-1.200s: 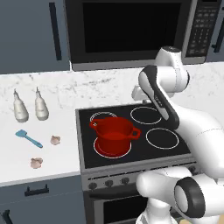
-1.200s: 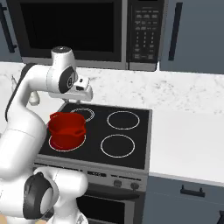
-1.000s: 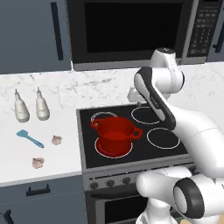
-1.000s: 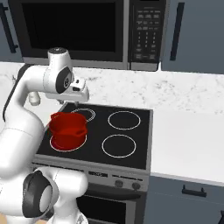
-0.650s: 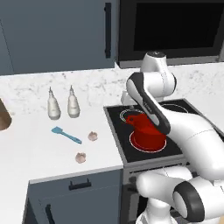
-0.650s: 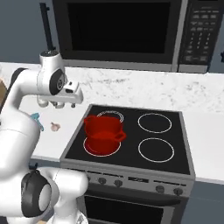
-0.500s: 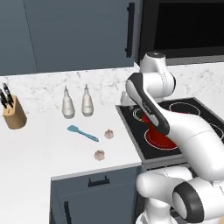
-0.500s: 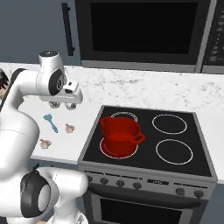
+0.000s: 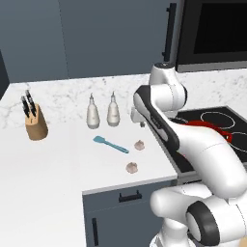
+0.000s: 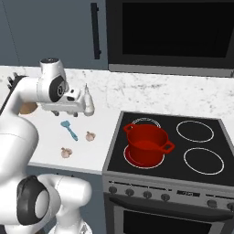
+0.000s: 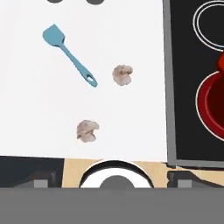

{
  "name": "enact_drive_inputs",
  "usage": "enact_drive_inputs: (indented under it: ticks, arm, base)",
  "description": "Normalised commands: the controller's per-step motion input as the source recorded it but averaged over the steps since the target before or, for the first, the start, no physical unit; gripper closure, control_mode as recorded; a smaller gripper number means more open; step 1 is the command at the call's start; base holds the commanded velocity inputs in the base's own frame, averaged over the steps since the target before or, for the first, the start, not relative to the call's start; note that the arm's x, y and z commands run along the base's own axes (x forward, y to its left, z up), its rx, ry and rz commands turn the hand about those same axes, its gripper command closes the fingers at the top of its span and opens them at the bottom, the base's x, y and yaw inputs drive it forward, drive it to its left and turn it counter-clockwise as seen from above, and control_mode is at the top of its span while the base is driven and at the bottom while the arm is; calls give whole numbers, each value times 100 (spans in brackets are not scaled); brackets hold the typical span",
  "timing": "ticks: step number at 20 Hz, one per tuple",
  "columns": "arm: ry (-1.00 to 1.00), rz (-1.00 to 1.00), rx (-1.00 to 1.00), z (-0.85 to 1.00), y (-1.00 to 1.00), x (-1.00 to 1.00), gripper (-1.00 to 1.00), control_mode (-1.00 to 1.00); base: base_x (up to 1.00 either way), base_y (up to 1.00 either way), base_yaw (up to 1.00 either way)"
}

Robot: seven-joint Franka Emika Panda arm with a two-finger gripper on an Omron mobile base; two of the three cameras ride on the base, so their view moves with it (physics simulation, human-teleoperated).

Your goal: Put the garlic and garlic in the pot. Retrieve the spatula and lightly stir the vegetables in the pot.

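Now the gripper (image 10: 68, 111) hangs with its jaws spread and nothing in them, high over the counter (image 9: 58, 159). Both garlic bulbs (image 11: 122, 75) (image 11: 87, 131) lie below it beside the spatula (image 11: 70, 55), while the red pot (image 10: 146, 144) sits on the stove. Best to centre over one bulb, then descend straight.

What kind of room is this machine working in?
A home kitchen, computer-rendered by the look of it: a black glass stovetop carrying a round red cooking pot, a dark built-in microwave above it, and a wooden knife block on the white marble counter.
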Motion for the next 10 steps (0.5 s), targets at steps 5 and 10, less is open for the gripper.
enact_drive_inputs:
  ticks: [5, 10]
  arm:
    - [14, 3, -4, -88, 2, -17, -100, -100]
    - [7, 4, 0, -89, 13, 1, -100, -100]
  base:
    - [0, 0, 0]
    - [0, 0, 0]
